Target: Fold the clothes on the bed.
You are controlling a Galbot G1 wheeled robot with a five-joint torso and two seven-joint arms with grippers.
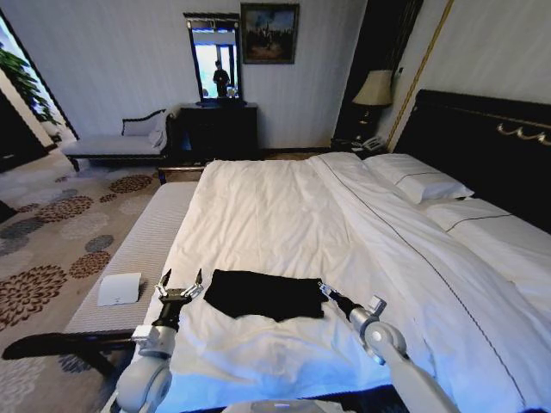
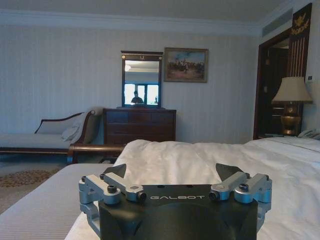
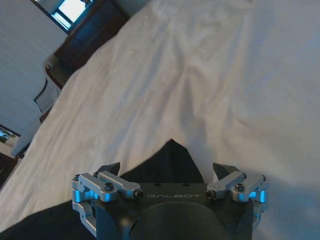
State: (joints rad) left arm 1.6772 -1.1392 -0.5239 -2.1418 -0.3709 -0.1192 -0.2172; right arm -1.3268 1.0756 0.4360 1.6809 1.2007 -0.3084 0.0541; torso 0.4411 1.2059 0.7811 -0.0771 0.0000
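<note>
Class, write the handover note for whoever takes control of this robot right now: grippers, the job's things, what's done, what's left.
Left gripper: jaws open, empty, beside the shirt's left edge.
Right gripper: jaws open, empty, at the shirt's right edge.
Black T-shirt: lies on the white bed near its foot, as a compact dark rectangle with no lettering showing, seemingly already folded at least once.
Left: any final fold or tidying.
</note>
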